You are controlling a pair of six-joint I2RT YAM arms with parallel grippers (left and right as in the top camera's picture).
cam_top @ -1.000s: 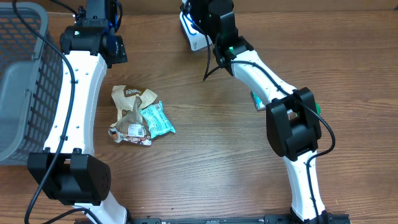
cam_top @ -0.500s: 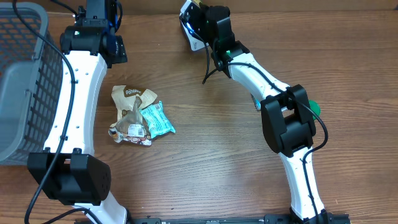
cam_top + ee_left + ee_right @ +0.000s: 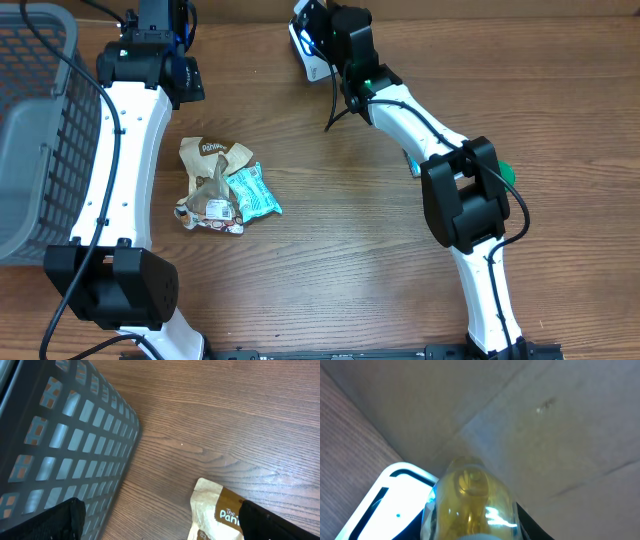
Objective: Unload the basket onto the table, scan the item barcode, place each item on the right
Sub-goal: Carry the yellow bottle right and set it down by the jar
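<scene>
The overhead camera is looking straight down on the whole table [image 3: 330, 290]. The left wrist camera is looking closely at the basket [image 3: 60, 450] and brown pouch [image 3: 215, 507], both showing overhead too. The right wrist camera is closely facing a white device [image 3: 365, 505].

Bright, even light, soft shadows; right wrist view blurry, glare on the yellowish item [image 3: 470, 505].

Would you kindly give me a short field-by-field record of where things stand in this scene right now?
left gripper: open, empty, beside the basket
right gripper: shut on a yellow item, at the scanner
scanner: white with blue trim, at the far edge
loose packets: brown pouch and teal packet, lying together
basket: grey, on the left side
</scene>
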